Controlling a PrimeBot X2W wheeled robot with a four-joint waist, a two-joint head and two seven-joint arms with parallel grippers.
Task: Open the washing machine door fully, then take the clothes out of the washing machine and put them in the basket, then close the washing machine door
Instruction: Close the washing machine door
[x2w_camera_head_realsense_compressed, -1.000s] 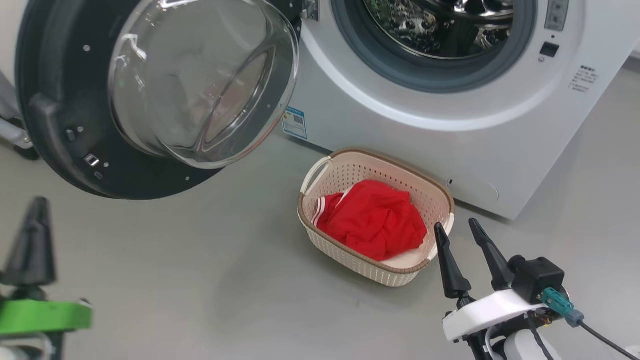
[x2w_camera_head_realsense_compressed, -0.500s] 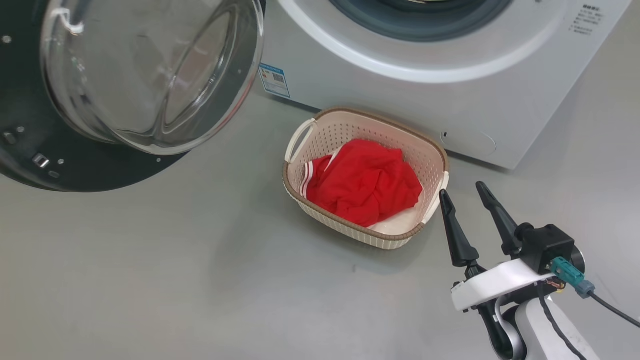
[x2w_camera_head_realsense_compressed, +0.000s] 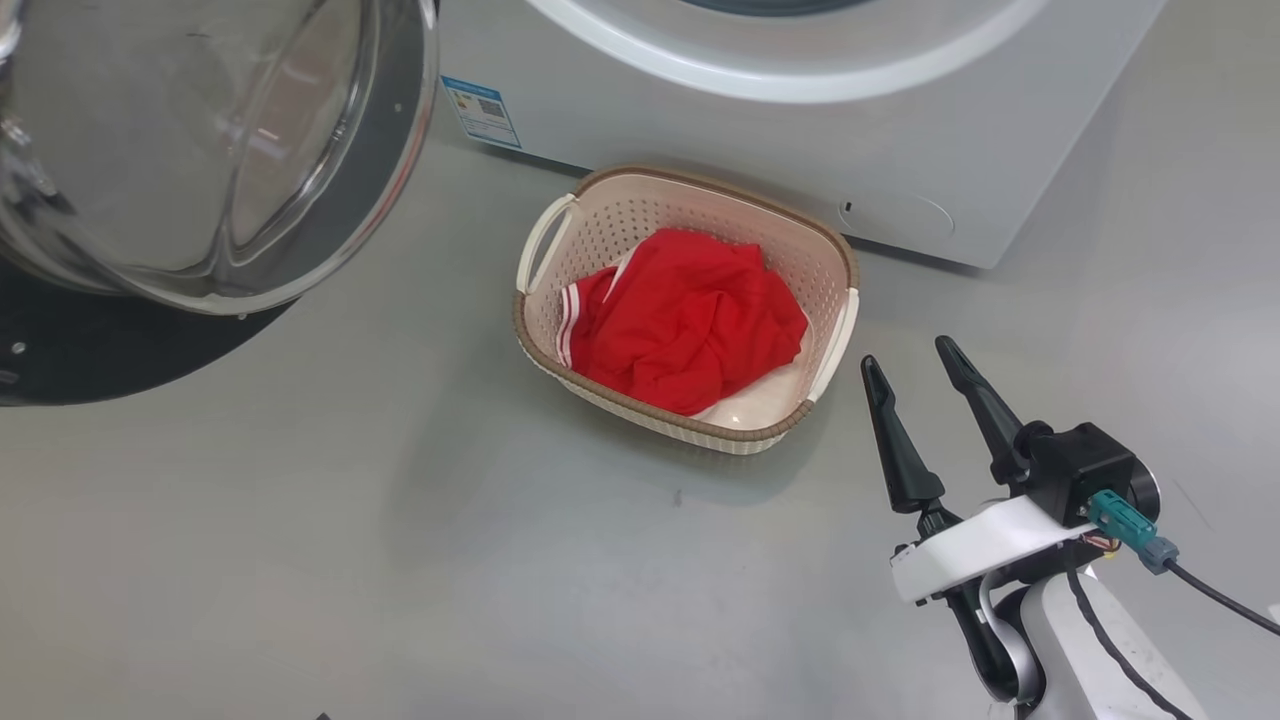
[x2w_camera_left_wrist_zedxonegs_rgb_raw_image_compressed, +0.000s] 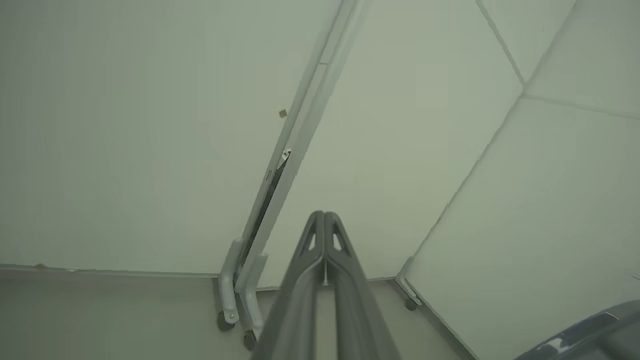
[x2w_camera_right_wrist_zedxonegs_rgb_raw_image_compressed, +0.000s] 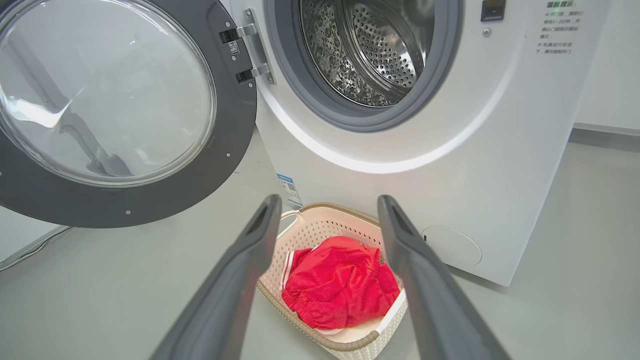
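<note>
Clothes (x2w_camera_head_realsense_compressed: 690, 320) in basket (x2w_camera_head_realsense_compressed: 640, 215). Right gripper (x2w_camera_head_realsense_compressed: 905, 352) released, left gripper (x2w_camera_left_wrist_zedxonegs_rgb_raw_image_compressed: 324, 215) clenched, empty. Advise pushing door (x2w_camera_right_wrist_zedxonegs_rgb_raw_image_compressed: 150, 200) at left rim until latched.

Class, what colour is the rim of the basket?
Brown, woven-looking, on the cream basket; clearest in the head view.

Ahead of the right gripper's (x2w_camera_head_realsense_compressed: 910, 355) parted fingers stand the basket (x2w_camera_head_realsense_compressed: 650, 212) and the washing machine (x2w_camera_head_realsense_compressed: 760, 140), the swung-out washing machine door (x2w_camera_head_realsense_compressed: 200, 150) far to their left, bare floor (x2w_camera_head_realsense_compressed: 350, 520) between.
</note>
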